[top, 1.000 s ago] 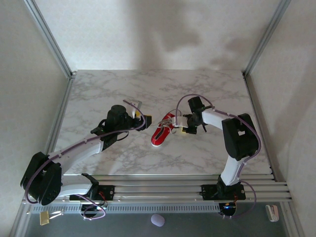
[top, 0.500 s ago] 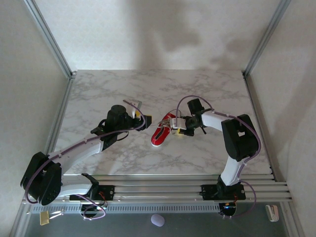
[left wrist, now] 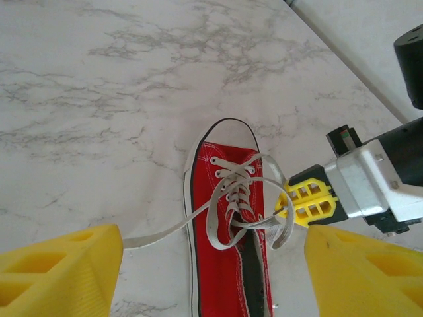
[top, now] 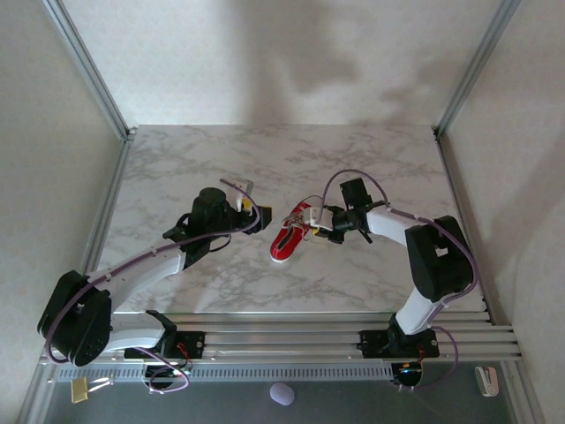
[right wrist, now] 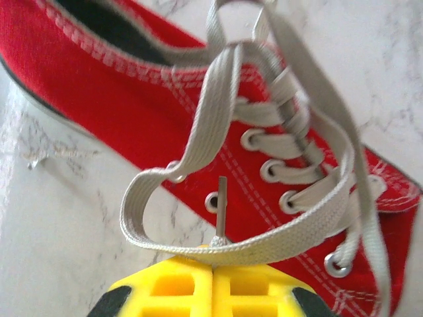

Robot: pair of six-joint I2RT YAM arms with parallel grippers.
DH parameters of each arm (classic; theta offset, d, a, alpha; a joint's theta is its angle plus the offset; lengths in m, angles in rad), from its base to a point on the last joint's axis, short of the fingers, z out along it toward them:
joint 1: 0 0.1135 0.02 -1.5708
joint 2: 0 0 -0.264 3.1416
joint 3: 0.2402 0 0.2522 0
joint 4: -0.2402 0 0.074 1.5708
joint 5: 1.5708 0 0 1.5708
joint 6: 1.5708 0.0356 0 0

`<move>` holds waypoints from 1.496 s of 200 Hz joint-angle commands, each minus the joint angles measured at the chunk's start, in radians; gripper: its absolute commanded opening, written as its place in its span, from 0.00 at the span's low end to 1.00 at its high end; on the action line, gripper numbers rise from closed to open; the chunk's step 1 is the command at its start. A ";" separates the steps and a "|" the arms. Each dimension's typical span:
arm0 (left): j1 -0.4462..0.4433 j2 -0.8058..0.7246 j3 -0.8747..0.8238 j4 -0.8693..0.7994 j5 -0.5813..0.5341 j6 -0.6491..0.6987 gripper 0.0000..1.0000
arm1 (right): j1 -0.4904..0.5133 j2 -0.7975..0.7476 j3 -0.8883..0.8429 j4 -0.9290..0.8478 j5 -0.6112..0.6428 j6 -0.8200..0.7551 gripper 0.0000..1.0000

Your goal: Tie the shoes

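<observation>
The red shoe [top: 288,238] lies mid-table, toe toward the far side, its white laces [left wrist: 232,198] loose and looped over the tongue. My right gripper [top: 320,223] sits at the shoe's right side, shut on a lace end. In the right wrist view the gripper [right wrist: 213,267] has its yellow pads pressed together, with the aglet [right wrist: 221,205] sticking out of them. My left gripper [top: 257,215] hovers left of the shoe, open. Its yellow fingers [left wrist: 63,271] point toward the shoe [left wrist: 225,264] without touching. Another lace end [left wrist: 158,232] trails left across the table.
The marble table [top: 221,168] has metal frame posts [top: 88,71] at the back corners and white walls around it. Aluminium rails [top: 282,340] run along the near edge between the arm bases.
The right arm's elbow has swung to the right while its gripper stayed shut on the lace beside the shoe. The left arm has held still.
</observation>
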 commanded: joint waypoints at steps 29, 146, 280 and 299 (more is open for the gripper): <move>0.001 0.054 -0.002 0.117 0.126 -0.193 0.76 | 0.008 -0.050 -0.040 0.112 -0.114 0.113 0.00; -0.064 0.284 -0.009 0.416 0.218 -0.531 0.41 | 0.019 -0.060 -0.077 0.282 -0.192 0.247 0.00; -0.097 0.466 0.087 0.483 0.248 -0.587 0.30 | 0.020 -0.062 -0.076 0.274 -0.198 0.247 0.00; -0.097 0.483 0.095 0.493 0.256 -0.592 0.26 | 0.021 -0.063 -0.077 0.271 -0.198 0.247 0.00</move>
